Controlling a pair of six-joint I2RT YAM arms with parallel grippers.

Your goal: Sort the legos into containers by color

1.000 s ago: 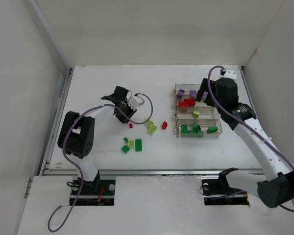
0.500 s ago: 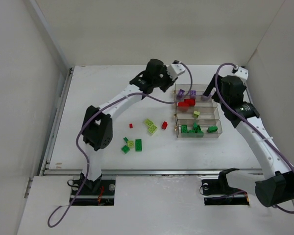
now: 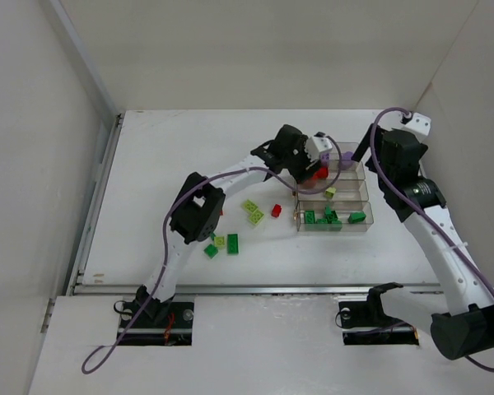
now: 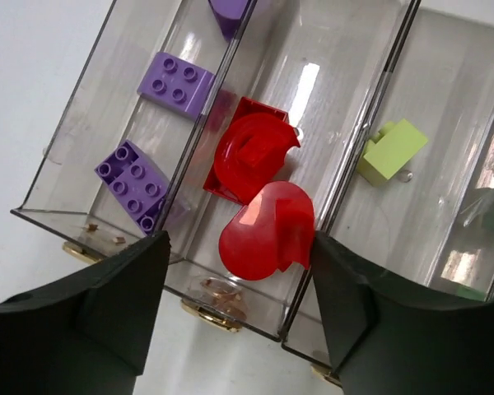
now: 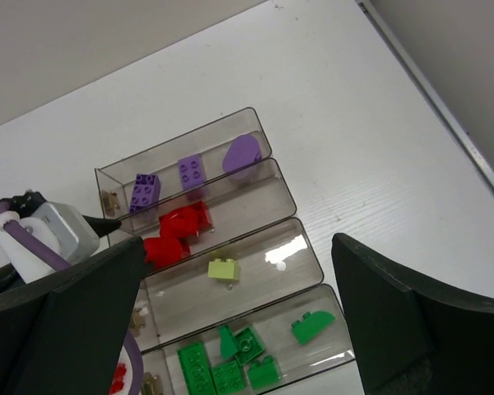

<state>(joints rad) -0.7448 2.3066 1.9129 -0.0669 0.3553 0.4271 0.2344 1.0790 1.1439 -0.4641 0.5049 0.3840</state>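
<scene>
My left pincer [image 4: 239, 247] is apart over the clear plastic containers' [image 4: 59, 123] red slot, rounded red lego [image 4: 267, 226] looks loose. Next I'd grab the small red brick [image 3: 276, 211] off the tabletop [image 3: 165, 164].

No readable text, no labels (anywhere)

A white table [image 3: 165, 164] carries a block of clear, smoky-grey containers [image 4: 469, 123] with brass-coloured fittings [image 4: 199, 315] at one end. One bin shows purple legos [image 4: 177, 82], the next red legos [image 4: 255, 156], the third a single yellow-green lego [image 4: 391, 148], and the fourth dark green legos [image 5: 230, 358]. Loose on the table are yellow-green bricks [image 3: 252, 211], a red brick [image 3: 276, 211] and green bricks [image 3: 232, 243]. The left gripper [image 4: 240, 251] and right gripper [image 5: 239, 247] are matte black. The arms [image 3: 428, 239] are black and white, trailed by purple cables [image 3: 230, 174].
</scene>
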